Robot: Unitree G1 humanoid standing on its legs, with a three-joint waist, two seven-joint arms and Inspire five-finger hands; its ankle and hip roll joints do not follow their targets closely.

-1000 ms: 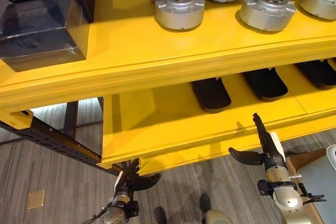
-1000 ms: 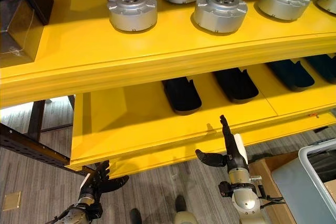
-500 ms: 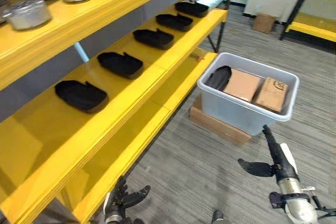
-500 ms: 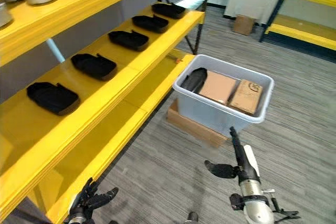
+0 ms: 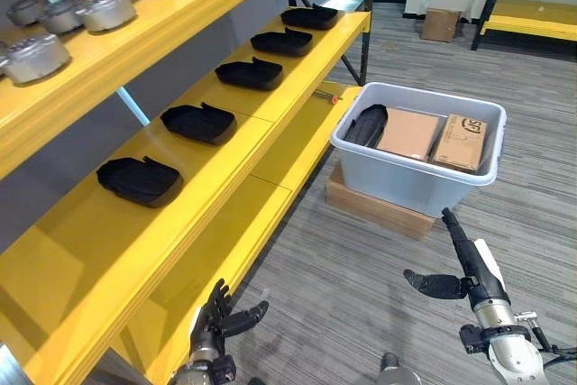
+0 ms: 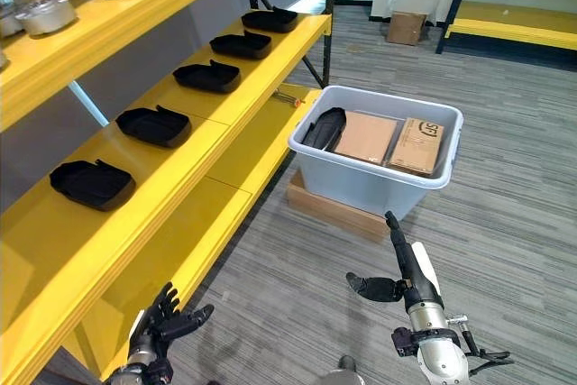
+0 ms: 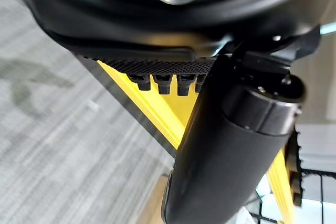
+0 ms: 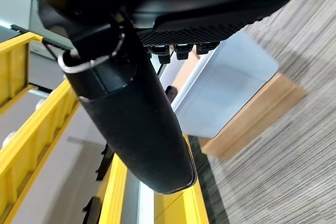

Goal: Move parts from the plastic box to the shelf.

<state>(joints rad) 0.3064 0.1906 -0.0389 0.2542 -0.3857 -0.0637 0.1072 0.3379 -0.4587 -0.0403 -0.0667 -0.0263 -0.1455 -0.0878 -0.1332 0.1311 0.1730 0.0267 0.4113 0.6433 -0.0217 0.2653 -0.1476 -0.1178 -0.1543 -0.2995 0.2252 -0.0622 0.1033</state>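
Note:
A translucent grey plastic box (image 5: 416, 179) stands on the floor to the right of the yellow shelf (image 5: 236, 161). One black moulded part (image 5: 365, 125) leans inside its left end. Several matching black parts (image 5: 138, 179) lie in a row along the shelf's middle level. My left hand (image 5: 221, 317) hangs low beside the shelf's bottom edge, fingers spread and holding nothing. My right hand (image 5: 476, 279) is low over the carpet in front of the box, fingers straight, thumb out, nothing in it. In the right wrist view the box (image 8: 231, 87) shows past my thumb (image 8: 136, 114).
Two cardboard cartons (image 5: 407, 132) fill the rest of the box, which rests on a low cardboard carton (image 5: 374, 209). Round metal parts (image 5: 108, 8) line the upper shelf level. A second yellow rack (image 5: 532, 15) and a small carton (image 5: 440, 24) stand at the back.
The camera has swung from the shelf front towards the box, then shifted a little more. Both hands stay open and low with nothing in them.

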